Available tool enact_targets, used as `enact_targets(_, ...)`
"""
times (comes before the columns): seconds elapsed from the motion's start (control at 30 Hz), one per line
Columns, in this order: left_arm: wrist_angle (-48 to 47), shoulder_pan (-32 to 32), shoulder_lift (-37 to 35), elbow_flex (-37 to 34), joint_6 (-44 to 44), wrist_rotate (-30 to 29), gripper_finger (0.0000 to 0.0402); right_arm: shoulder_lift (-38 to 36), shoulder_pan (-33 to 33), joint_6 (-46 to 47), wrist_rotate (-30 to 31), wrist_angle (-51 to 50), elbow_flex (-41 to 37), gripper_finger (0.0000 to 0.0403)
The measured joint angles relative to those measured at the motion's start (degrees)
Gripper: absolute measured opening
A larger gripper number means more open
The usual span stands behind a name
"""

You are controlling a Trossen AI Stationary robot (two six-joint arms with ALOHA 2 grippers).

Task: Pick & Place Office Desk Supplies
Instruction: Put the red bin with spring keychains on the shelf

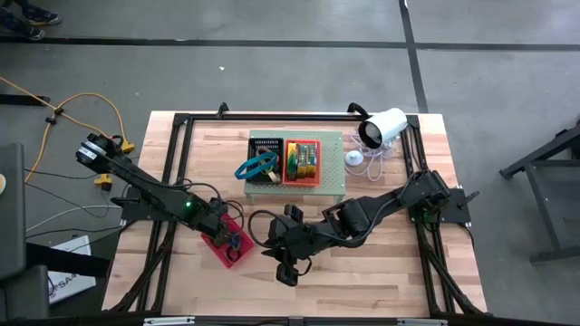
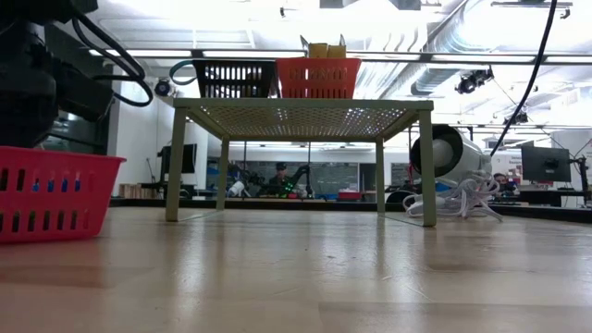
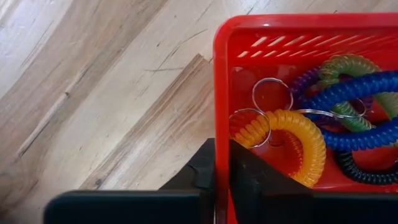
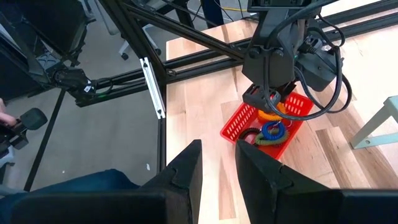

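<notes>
A red tray (image 1: 231,249) stands on the table at the near left, also seen in the low view (image 2: 55,194). It holds coiled loops: an orange one (image 3: 298,134), a blue one (image 3: 354,102), plus green, purple and black ones with metal key rings. My left gripper (image 3: 222,152) stands over the tray's edge (image 1: 220,231), pointing down, shut on its wall. My right gripper (image 4: 219,158) hangs open above the table's near middle (image 1: 288,267) with nothing between its fingers. My left gripper pinches a side wall of the red tray at its rim (image 3: 222,124), one finger (image 3: 202,168) outside the tray and one (image 3: 252,174) inside. The fingers come from above, pointing down. The tray sits level with its bottom on the table.
A pale green perforated stand (image 1: 331,177) at the far middle carries a black tray (image 1: 256,145) with blue and green loops and an orange-red tray (image 1: 304,161) with yellow and green packs. A white camera (image 1: 382,127) with its cable lies at the far right. Bare wood lies between the arms.
</notes>
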Motion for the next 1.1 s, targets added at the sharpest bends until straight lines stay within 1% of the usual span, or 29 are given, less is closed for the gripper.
enact_targets(0.1,0.1,0.0,0.0,0.0,0.0,0.2,0.0005,0.0,0.0,0.0,0.0,0.0,0.0,0.0084)
enact_targets(0.4,0.4,0.0,-0.2,0.0,0.2,0.3,0.0002,0.0,0.0,0.0,0.0,0.0,0.0,0.0084)
enact_targets(0.5,0.3,0.2,-1.8,0.7,1.0,1.6,0.0001,0.0,0.0,0.0,0.0,0.0,0.0,0.0084)
enact_targets(0.6,-0.2,0.7,-5.2,1.8,1.8,3.0,0.0001,0.0,0.0,0.0,0.0,0.0,0.0,0.0084)
enact_targets(0.77,-2.4,1.4,-11.7,5.2,2.6,3.3,0.0001,0.0,0.0,0.0,0.0,0.5,0.0,0.0084)
enact_targets(0.87,-4.7,1.8,-14.2,7.8,2.6,4.1,0.0001,0.0,0.0,0.0,0.0,0.5,0.0,0.0084)
enact_targets(0.97,-8.9,2.4,-14.6,11.5,2.2,5.4,0.0001,0.0,0.0,0.0,0.0,0.9,0.0,0.0084)
enact_targets(1.1,-16.4,2.8,-13.2,17.4,0.4,6.0,0.0001,0.0,0.0,0.0,0.0,0.8,0.0,0.0084)
